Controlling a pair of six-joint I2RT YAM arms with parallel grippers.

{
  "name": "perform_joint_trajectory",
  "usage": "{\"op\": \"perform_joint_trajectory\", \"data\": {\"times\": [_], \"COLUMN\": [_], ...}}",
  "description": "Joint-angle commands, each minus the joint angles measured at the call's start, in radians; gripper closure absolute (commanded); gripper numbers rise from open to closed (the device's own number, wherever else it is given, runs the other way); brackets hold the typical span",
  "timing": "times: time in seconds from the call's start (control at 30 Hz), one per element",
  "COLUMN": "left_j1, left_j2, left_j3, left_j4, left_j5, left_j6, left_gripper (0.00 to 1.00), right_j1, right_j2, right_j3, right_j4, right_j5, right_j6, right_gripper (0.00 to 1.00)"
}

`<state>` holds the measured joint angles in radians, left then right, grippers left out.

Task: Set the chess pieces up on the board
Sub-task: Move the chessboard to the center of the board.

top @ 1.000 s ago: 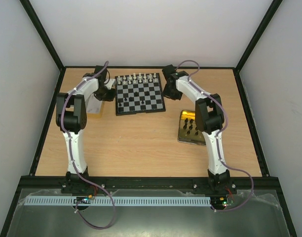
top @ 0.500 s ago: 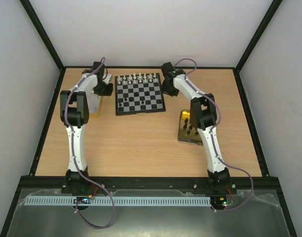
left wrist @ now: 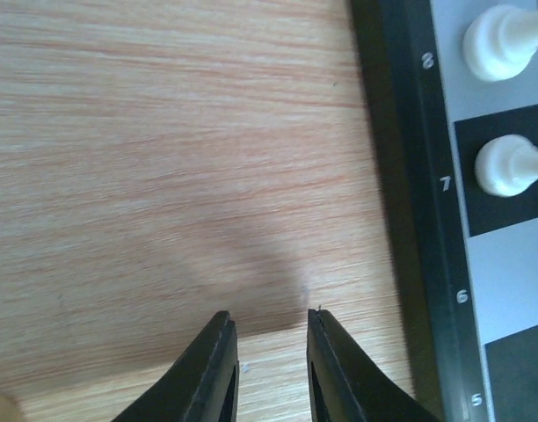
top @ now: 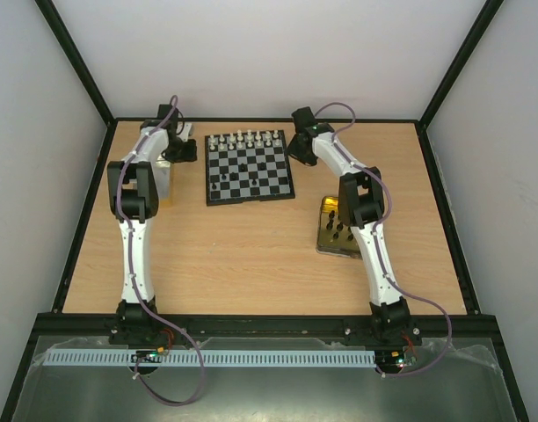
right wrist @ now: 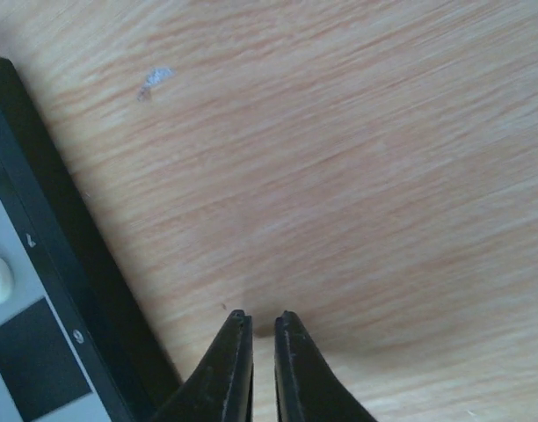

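**Both arms beside the board, nothing gripped**

On the pale wooden counter (top: 251,246), at far left, the left end effector (left wrist: 267,318) hovers over bare wood with its black fingers parted and empty. Just right of it lies the small black-and-grey checkered board (top: 249,167), white chess pieces (top: 244,137) lining its far edge (a few black ones stand mid-board). Right of the board, the right end effector (right wrist: 261,318) has fingers nearly together, gripping nothing. Nearer, a shiny gold rectangular tray (top: 337,230) carries black pieces.

Overhead view; two close wrist views
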<state>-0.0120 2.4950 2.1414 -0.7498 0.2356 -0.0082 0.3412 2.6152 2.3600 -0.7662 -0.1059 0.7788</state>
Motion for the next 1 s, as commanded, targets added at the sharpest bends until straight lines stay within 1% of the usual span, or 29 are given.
{"op": "perform_joint_trajectory", "data": {"times": [0.0,0.1,0.23,0.27,0.4,0.77,0.97], "left_j1": [0.008,0.012,0.012,0.012,0.01,-0.01,-0.039], "left_j2": [0.072,0.08,0.077,0.074,0.07,0.066,0.047], "left_j3": [-0.003,-0.025,-0.067,-0.079,-0.109,-0.123,-0.126], "left_j4": [-0.042,-0.043,-0.037,-0.032,-0.026,-0.023,-0.025], "left_j5": [0.108,0.177,0.253,0.265,0.307,0.351,0.348], "left_j6": [-0.028,-0.037,-0.044,-0.046,-0.051,-0.053,-0.046], "left_gripper": [0.8,0.82,0.85,0.86,0.97,0.98,0.98], "right_j1": [-0.002,-0.002,0.003,0.005,0.018,0.047,0.069], "right_j2": [0.063,0.067,0.061,0.057,0.045,0.042,0.035], "right_j3": [0.012,0.01,-0.004,-0.011,-0.045,-0.063,-0.063], "right_j4": [0.021,0.024,0.022,0.024,0.033,0.056,0.049], "right_j5": [-0.047,-0.07,-0.085,-0.088,-0.09,-0.116,-0.11], "right_j6": [0.041,0.044,0.037,0.034,0.026,-0.004,-0.026], "right_gripper": [0.95,0.98,0.98,0.98,0.98,0.98,0.98]}}
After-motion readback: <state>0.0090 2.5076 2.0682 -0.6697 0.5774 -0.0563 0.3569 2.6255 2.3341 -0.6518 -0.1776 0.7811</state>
